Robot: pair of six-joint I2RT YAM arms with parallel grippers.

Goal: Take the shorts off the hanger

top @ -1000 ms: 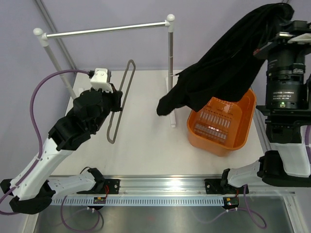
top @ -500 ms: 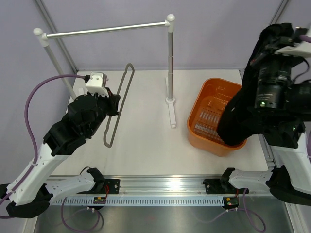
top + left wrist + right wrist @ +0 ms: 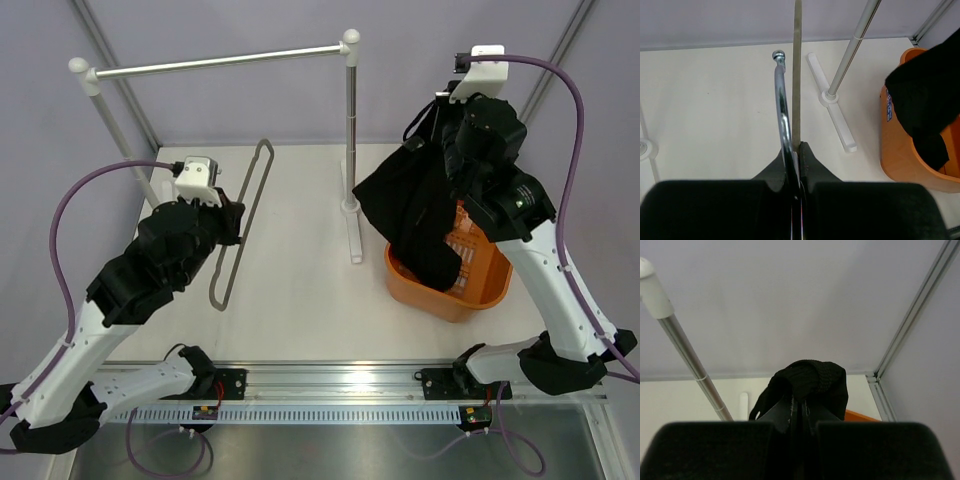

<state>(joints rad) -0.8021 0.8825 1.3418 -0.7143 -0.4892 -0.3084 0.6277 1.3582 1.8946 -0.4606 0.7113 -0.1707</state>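
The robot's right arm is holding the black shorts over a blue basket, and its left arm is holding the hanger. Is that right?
Almost. The basket is orange, not blue, as the top view shows. The rest holds: the right fingers are pinched on the black shorts above it, and the left fingers are holding the hanger.

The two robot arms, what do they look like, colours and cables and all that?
Both arms have white lower links and bulky black upper joints. Each wrist carries a small white camera block, with a purple cable looping from it back toward the base. The left gripper and right gripper have black, wedge-shaped fingers. Black bases sit on a silver rail.
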